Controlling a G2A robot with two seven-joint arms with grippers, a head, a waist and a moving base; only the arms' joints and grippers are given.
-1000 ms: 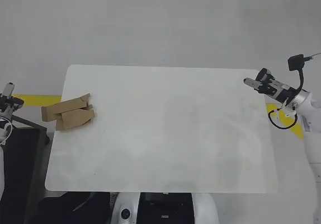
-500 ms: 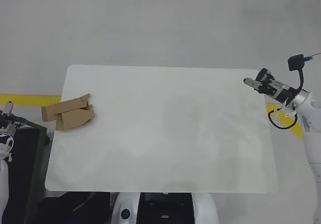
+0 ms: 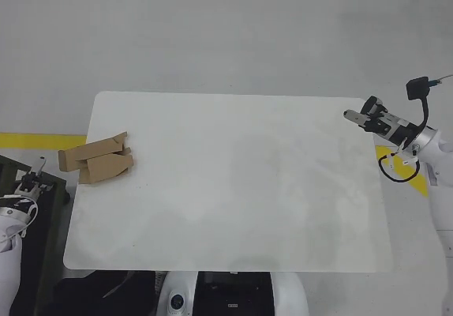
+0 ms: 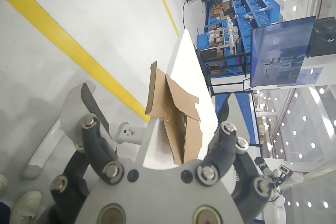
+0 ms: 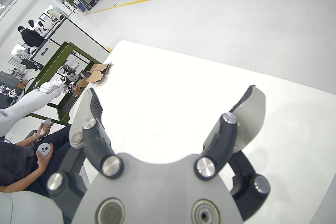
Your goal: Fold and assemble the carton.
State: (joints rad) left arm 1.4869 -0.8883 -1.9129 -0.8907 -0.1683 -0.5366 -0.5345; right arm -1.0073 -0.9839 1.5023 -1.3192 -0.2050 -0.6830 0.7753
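Observation:
A brown cardboard carton (image 3: 96, 159), partly folded with flaps sticking out, lies at the left edge of the white table (image 3: 234, 182), overhanging it a little. My left gripper (image 3: 34, 176) hangs off the table's left side, a short way from the carton, open and empty; in the left wrist view the carton (image 4: 172, 114) lies ahead of the left gripper (image 4: 155, 101). My right gripper (image 3: 356, 117) stands open over the table's far right corner, empty, far from the carton (image 5: 98, 72). The right gripper (image 5: 170, 99) faces across the table.
A dark green metal frame (image 3: 21, 170) stands beside the table's left edge, close to my left arm. A yellow floor line (image 3: 29, 141) runs left of the table. The frame (image 5: 65, 57) also appears in the right wrist view.
My left gripper has moved down along the table's left side and closer to the carton. The right arm and the carton have stayed put.

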